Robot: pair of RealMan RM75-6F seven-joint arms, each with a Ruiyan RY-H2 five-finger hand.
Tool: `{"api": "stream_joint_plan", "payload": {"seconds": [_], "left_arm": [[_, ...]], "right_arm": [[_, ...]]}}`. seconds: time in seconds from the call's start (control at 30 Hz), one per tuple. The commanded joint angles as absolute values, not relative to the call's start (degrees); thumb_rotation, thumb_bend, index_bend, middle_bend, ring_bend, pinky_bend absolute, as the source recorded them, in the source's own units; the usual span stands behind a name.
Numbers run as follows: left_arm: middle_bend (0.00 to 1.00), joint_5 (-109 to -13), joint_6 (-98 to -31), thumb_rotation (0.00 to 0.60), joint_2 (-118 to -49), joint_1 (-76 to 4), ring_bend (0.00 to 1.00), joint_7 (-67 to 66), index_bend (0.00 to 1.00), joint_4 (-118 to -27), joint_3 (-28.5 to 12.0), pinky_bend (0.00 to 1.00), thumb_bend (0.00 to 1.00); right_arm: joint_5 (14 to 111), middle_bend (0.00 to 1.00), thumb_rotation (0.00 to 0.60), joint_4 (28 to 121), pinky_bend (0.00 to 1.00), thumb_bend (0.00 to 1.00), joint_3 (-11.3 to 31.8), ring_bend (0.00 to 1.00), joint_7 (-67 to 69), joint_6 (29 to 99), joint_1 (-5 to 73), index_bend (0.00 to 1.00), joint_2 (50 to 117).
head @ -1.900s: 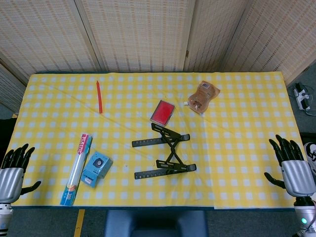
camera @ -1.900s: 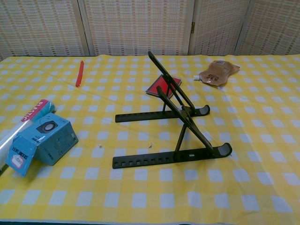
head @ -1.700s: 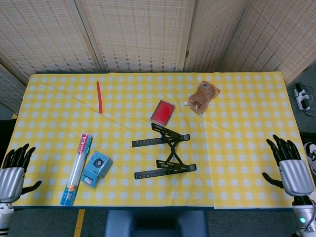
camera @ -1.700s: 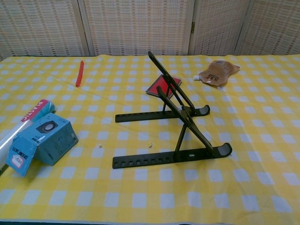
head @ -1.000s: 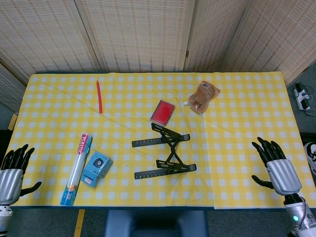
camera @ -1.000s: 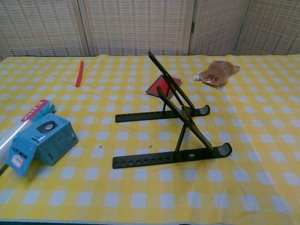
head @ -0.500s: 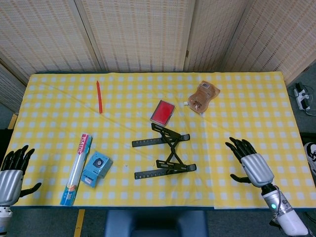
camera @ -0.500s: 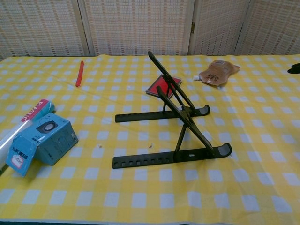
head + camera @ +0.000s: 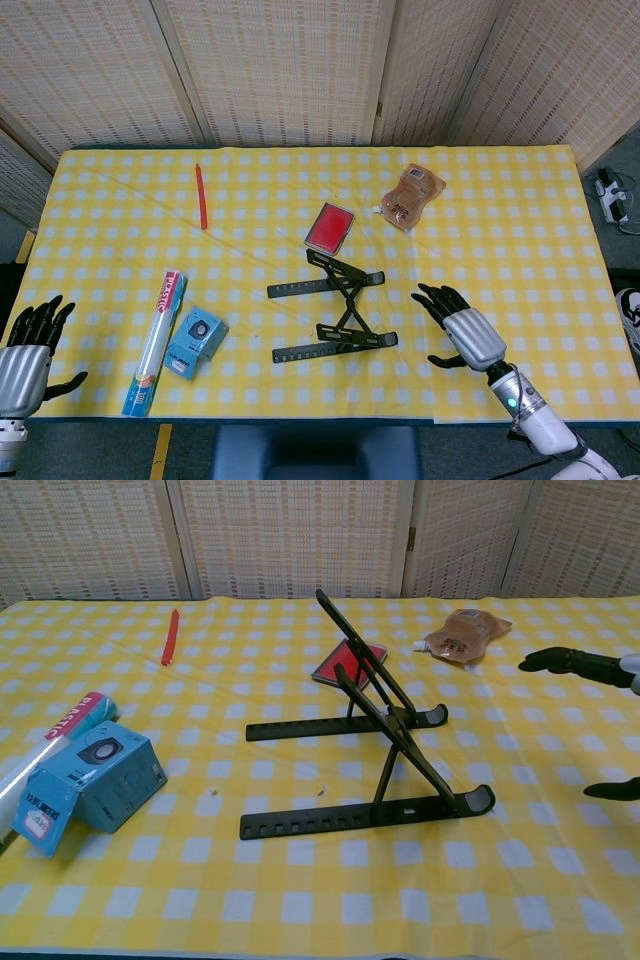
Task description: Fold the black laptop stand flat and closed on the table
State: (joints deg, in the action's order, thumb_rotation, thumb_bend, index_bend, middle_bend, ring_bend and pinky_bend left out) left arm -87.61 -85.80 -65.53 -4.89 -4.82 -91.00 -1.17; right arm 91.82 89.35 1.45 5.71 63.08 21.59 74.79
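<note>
The black laptop stand (image 9: 335, 310) (image 9: 370, 738) stands unfolded in the middle of the yellow checked table, its two base rails flat and its support arms raised. My right hand (image 9: 462, 330) (image 9: 585, 695) hovers open to the right of the stand, fingers spread and pointing toward it, clear of it. The chest view catches only its dark fingertips at the right edge. My left hand (image 9: 25, 352) hangs open off the table's front left corner, holding nothing.
A red card (image 9: 329, 227) lies just behind the stand, a brown pouch (image 9: 411, 196) further back right. Left of the stand are a blue box (image 9: 195, 341), a plastic-wrap roll (image 9: 156, 340) and a red pen (image 9: 200, 195).
My right hand has travelled left from the table's right edge to a spot close beside the stand. The stand and my left hand have not moved.
</note>
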Motion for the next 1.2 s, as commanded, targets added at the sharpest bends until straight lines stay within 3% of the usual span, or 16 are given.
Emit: {"api": "stream_joint_plan", "payload": {"seconds": [0.03,0.73,1.2], "left_arm": [[0.0,-87.98,-85.98,0.6,-65.41,-4.93,0.0,-4.8,0.0,-91.15,-1.13,0.0,0.09],[0.0,-88.03,-86.46,0.6,-65.36,-4.45,0.0,-3.61,0.0,-90.49,-0.98,0.0,0.09],[0.0,-87.88,-86.16,0.6,-65.41,-4.6,0.0,-2.84,0.0,-89.86,-1.14,0.0,0.09]], "right_arm": [[91.48,0.0,0.6,88.42,0.0,0.21,1.73,0.0,6.26,62.38,22.66,0.0,76.69],[88.16,0.0,0.6,78.21,0.0,0.21,5.44,0.0,3.72,55.96,32.21,0.0,92.62],[87.53,0.0,0.6,70.41,0.0,0.21,8.16,0.0,-2.49,55.56,37.77,0.0,98.71]]}}
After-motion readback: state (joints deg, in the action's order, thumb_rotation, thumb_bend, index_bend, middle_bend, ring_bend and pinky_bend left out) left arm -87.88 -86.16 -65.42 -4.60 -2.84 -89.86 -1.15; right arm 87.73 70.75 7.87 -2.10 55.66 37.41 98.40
